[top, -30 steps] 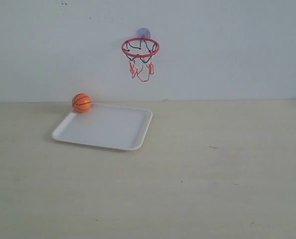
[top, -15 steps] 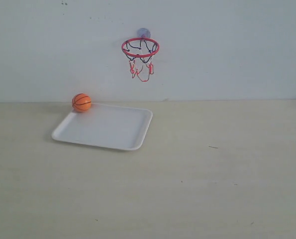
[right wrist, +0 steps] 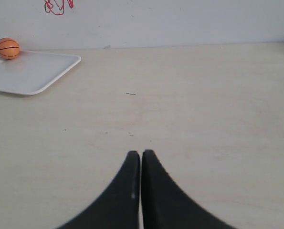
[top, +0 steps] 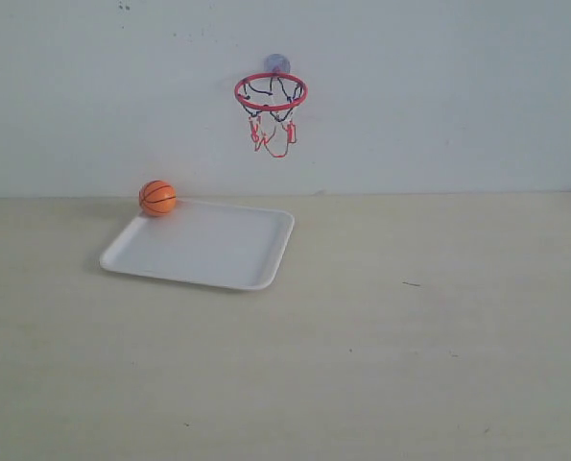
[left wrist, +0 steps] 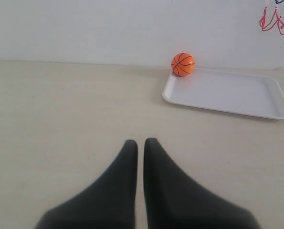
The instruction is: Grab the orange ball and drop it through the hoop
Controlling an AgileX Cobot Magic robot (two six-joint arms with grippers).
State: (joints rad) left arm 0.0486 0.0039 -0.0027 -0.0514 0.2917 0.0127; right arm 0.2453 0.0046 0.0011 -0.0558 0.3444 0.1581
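Note:
The orange ball [top: 157,198] rests at the far left corner of a white tray [top: 218,254], close to the wall; both wrist views catch the ball [left wrist: 183,64] [right wrist: 7,48] far off. The hoop [top: 271,92] hangs on the wall above the tray's right end, its red ring level, net dangling, suction cup behind. Only the net's lower strings [left wrist: 275,21] [right wrist: 58,6] reach the wrist views. My left gripper [left wrist: 141,141] is shut with nothing in it, well short of the tray [left wrist: 227,93]. My right gripper [right wrist: 141,152] is shut and empty, far from the tray [right wrist: 32,71]. Neither gripper appears in the exterior view.
A pale wooden tabletop [top: 410,336] runs from the front edge to the white wall [top: 458,96]. A few small dark specks [top: 412,283] mark the table right of the tray.

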